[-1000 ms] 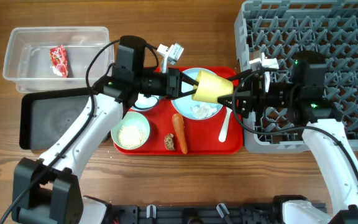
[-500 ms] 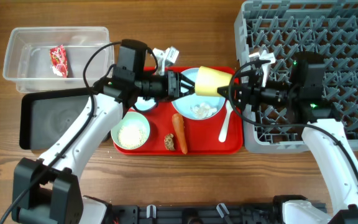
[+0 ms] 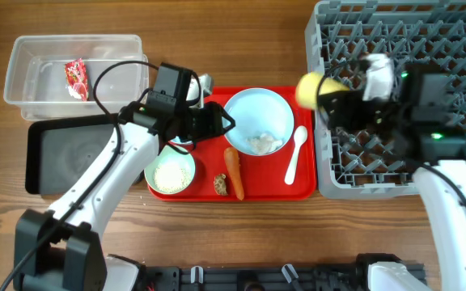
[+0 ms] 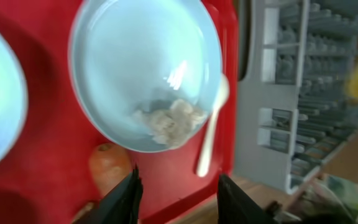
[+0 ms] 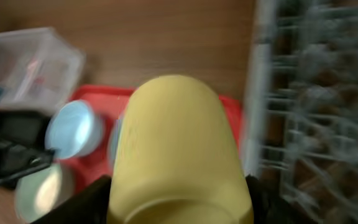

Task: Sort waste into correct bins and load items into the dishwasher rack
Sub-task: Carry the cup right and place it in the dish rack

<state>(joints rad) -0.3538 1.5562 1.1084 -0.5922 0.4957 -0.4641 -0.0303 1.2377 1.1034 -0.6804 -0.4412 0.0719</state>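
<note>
While the right gripper (image 3: pixel 332 94) grips the yellow cup (image 5: pixel 179 143) over the rack (image 3: pixel 427 40), the left gripper (image 4: pixel 179 196) is partly open and empty.

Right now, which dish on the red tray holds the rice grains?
The mint green bowl, at the red tray's left edge; the large pale blue plate holds a whitish clump.

The left arm (image 3: pixel 108 174) stretches in from the left side, and the left gripper (image 3: pixel 222 123) points rightward with its fingers (image 4: pixel 128 194) partly open, holding nothing. The right arm (image 3: pixel 451 187) bends in from the right; the right gripper (image 3: pixel 336 95) points leftward, clamped on a yellow cup (image 5: pixel 179 143)
</note>
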